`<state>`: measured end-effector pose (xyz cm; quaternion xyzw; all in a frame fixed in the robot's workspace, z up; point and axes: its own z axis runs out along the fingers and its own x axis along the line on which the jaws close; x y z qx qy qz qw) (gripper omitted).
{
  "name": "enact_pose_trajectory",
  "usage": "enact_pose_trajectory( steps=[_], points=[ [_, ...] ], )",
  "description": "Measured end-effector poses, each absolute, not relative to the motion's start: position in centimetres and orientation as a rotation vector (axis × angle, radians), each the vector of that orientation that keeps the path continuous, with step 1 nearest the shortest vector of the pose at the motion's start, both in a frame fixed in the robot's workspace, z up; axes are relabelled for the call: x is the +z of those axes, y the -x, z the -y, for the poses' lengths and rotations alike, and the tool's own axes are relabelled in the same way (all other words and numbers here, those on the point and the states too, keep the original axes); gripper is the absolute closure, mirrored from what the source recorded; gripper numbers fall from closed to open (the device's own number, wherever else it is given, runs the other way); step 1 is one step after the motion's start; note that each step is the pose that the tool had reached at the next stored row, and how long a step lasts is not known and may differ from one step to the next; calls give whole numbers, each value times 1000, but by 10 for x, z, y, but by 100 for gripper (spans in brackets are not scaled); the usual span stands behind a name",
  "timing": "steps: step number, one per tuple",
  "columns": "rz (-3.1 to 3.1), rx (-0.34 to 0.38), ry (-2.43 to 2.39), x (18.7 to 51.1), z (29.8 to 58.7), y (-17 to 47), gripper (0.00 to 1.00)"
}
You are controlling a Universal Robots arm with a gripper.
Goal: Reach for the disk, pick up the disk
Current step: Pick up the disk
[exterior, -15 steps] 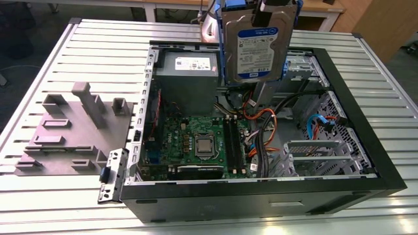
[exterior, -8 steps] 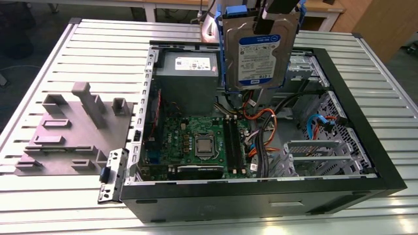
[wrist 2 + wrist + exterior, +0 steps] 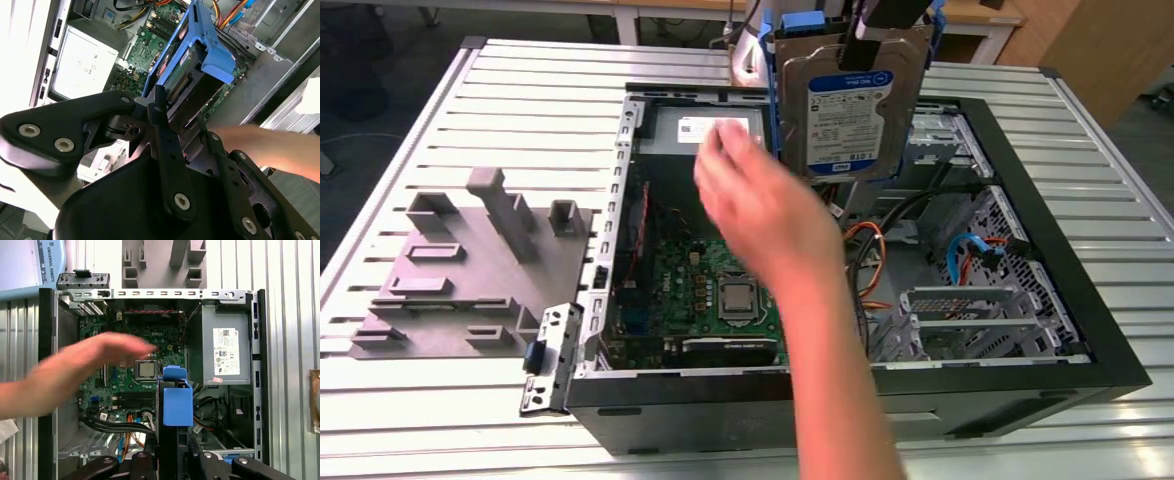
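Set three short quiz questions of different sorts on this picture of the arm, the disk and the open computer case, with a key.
1. True or false: the disk lies flat on the table.
2. Multiple choice: what reaches over the open computer case? A) a person's hand B) a screwdriver C) a second robot arm
3. Fill in: the gripper is shut on the ____.

Key
1. False: it hangs upright above the case, held at its top edge.
2. A: the hand stretches over the green circuit board, touching nothing that can be made out.
3. Disk: in the second wrist view the fingers clamp its blue-railed edge.
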<state>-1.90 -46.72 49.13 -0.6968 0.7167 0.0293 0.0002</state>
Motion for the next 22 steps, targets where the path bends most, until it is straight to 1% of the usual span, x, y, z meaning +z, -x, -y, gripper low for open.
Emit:
enact_pose_trajectory(
  steps=[7, 8, 9, 10, 11, 13, 14, 22],
  points=[
    [-2251, 92, 2189, 491, 467, 19, 65],
    [-2251, 92, 2189, 491, 467, 19, 64],
    [-2251, 92, 2189, 491, 467, 19, 59],
    [-2251, 92, 2189, 491, 467, 19, 59],
    [-2251, 92, 2189, 491, 467, 19, 53],
    [-2251, 92, 2189, 491, 467, 19, 53],
    [-2251, 92, 2189, 491, 467, 19, 46],
    [-2251, 92, 2189, 491, 467, 19, 46]
  ],
)
